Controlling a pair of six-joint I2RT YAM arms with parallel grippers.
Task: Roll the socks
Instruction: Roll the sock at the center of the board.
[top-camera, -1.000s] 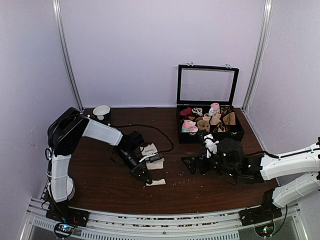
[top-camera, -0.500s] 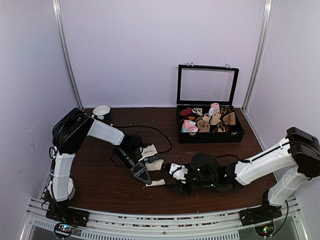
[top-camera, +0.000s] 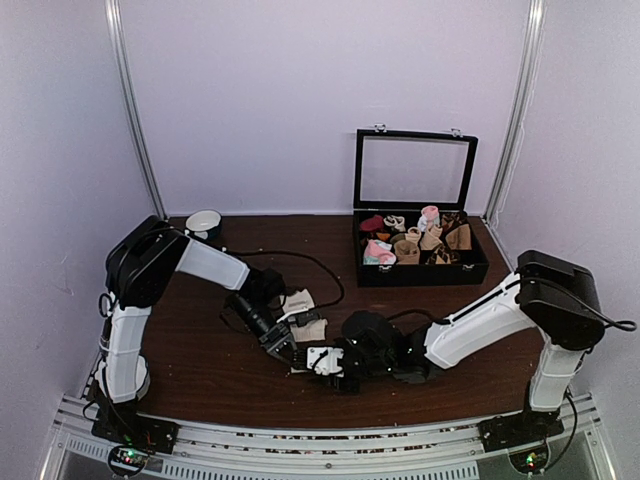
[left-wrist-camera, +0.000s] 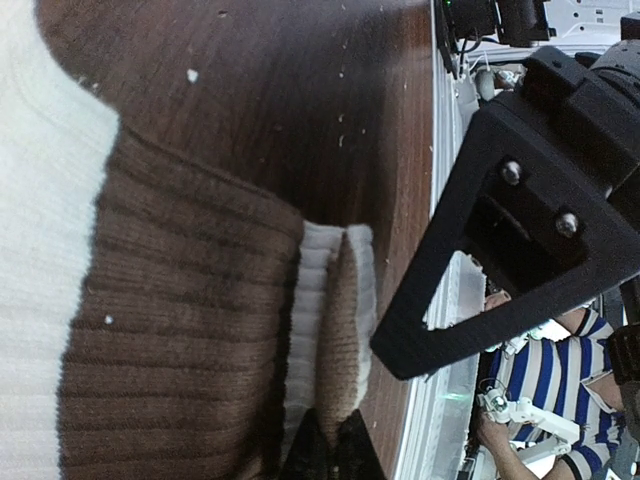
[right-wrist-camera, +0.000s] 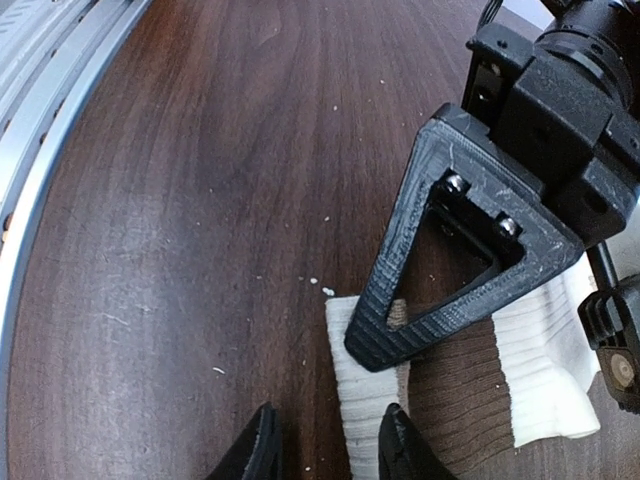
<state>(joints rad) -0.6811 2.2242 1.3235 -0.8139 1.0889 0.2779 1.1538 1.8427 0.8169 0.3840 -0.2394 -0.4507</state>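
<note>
The socks (top-camera: 305, 315) lie mid-table as a brown ribbed pile with white bands. My left gripper (top-camera: 290, 352) is shut on a folded edge of them. In the left wrist view, that brown-and-white fold (left-wrist-camera: 335, 330) is pinched between the black tips of the left gripper (left-wrist-camera: 330, 452). My right gripper (top-camera: 312, 362) sits low right beside it. In the right wrist view its jaws stand apart (right-wrist-camera: 330, 450) over bare wood, with the sock's white edge (right-wrist-camera: 365, 410) against the right-hand tip. The left gripper's triangular finger (right-wrist-camera: 440, 270) presses on the sock just ahead.
An open black box (top-camera: 470, 268) of rolled socks stands at the back right. A white bowl (top-camera: 204, 222) sits back left, and a black cable (top-camera: 300, 258) loops behind the socks. The metal rail (top-camera: 300, 440) runs along the near edge. Pale crumbs dot the wood.
My right arm has swung from the right side across to the left gripper, and its jaws have narrowed. The left gripper has stayed shut on the sock, almost still.
</note>
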